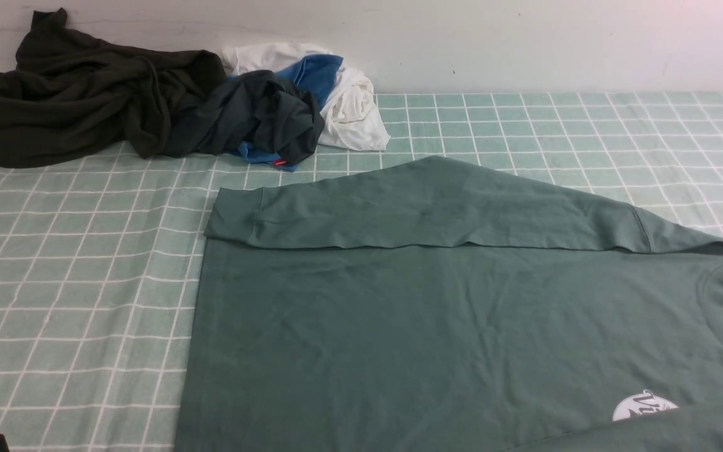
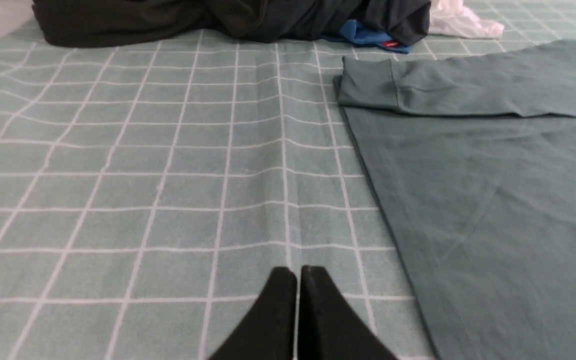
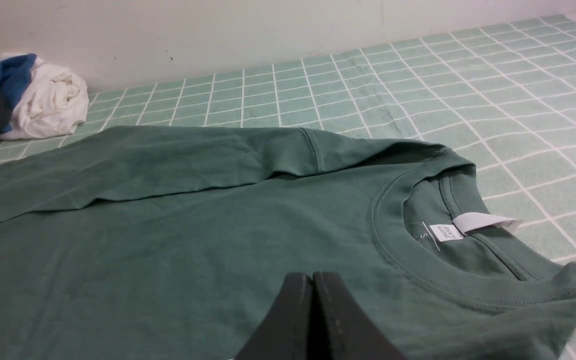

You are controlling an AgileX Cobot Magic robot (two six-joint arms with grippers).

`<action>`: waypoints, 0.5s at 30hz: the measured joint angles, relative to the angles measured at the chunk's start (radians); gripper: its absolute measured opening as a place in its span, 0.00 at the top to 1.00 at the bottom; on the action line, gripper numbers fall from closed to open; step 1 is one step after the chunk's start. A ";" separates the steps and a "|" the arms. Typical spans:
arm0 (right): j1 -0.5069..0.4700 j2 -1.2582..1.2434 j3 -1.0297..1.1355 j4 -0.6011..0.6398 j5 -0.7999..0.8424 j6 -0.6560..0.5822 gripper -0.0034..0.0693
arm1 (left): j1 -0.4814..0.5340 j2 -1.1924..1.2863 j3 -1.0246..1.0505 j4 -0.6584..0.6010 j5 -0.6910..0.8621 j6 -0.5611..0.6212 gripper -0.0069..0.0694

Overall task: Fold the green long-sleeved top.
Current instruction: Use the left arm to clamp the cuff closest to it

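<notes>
The right gripper (image 3: pixel 312 277) sat nearest, jaws pressed together on nothing, above the chest of the green long-sleeved top (image 1: pixel 437 326) and just short of its collar (image 3: pixel 385 225). The left gripper (image 2: pixel 297 272), likewise closed and empty, hung over bare checked tabletop (image 1: pixel 73 282) just beside the hem (image 2: pixel 398 225). The top lay flat across the tabletop's near right, its far sleeve (image 1: pixel 424 207) laid over the body. The sleeve fold looked done. Next, both claws would likely need to open and pinch an edge for the body fold.
</notes>
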 joint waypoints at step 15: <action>0.000 0.000 0.000 0.329 0.006 0.060 0.97 | 0.000 0.000 0.005 -0.748 -0.047 -0.073 0.91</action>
